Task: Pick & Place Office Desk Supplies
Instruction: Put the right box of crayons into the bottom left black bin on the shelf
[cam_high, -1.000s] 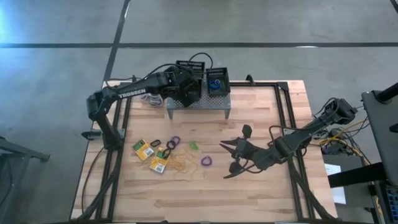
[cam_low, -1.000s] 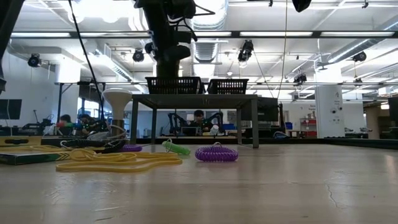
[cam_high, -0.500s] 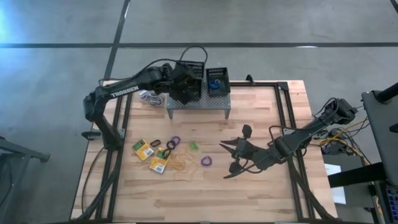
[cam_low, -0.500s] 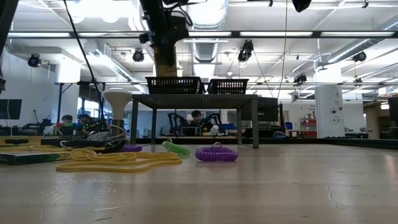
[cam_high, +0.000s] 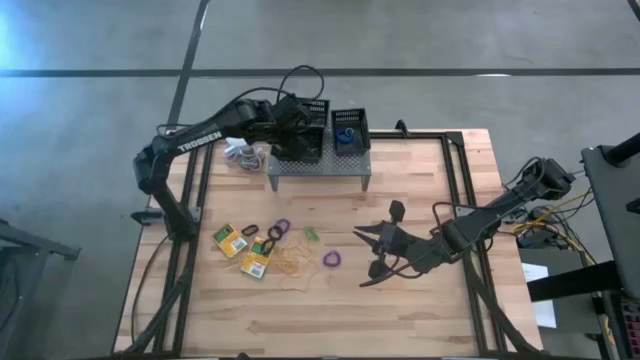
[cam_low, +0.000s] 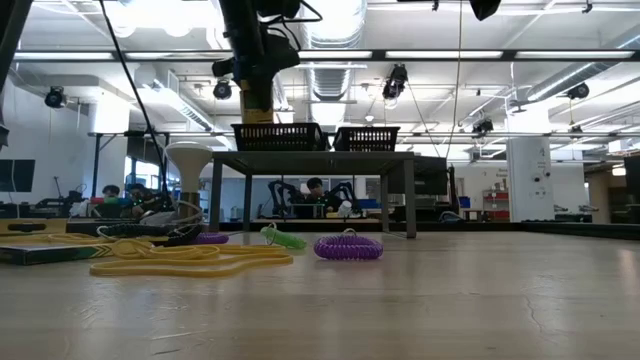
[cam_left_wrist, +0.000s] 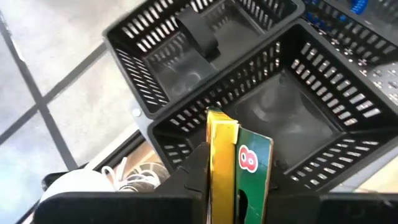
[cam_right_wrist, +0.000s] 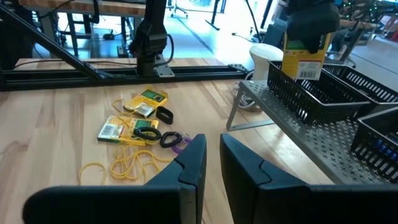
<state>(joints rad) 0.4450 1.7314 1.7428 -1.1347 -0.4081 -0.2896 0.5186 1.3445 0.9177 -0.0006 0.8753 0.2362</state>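
My left gripper (cam_left_wrist: 239, 193) is over the black mesh trays (cam_high: 305, 140) on the grey perforated stand (cam_high: 320, 168), shut on a yellow-and-green flat box (cam_left_wrist: 239, 158). The box is directly above one tray (cam_left_wrist: 298, 118). The neighbouring tray (cam_high: 350, 130) holds a blue ring. On the wood lie two more boxes (cam_high: 232, 238), purple rings (cam_high: 330, 260), a green ring (cam_high: 311, 234) and tan rubber bands (cam_high: 290, 265). My right gripper (cam_high: 378, 245) waits raised over the table's right half, its fingers (cam_right_wrist: 193, 155) shut. My left gripper pinches the yellow-and-green box between its two fingers at the box's upper end (cam_right_wrist: 300, 38), coming from above and pointing down. The box hangs below the fingers, upright and lifted clear, with its free end (cam_left_wrist: 233, 127) over the tray's open top.
A white ball-shaped object with a coiled cord (cam_high: 240, 155) sits just left of the stand. Black frame rails (cam_high: 455, 190) run along the table's sides. Bare wood lies in front of the stand and between the supplies and my right gripper.
My left gripper, still holding the box, has moved a little toward the table's far-left corner above the stand. The right arm has kept still.
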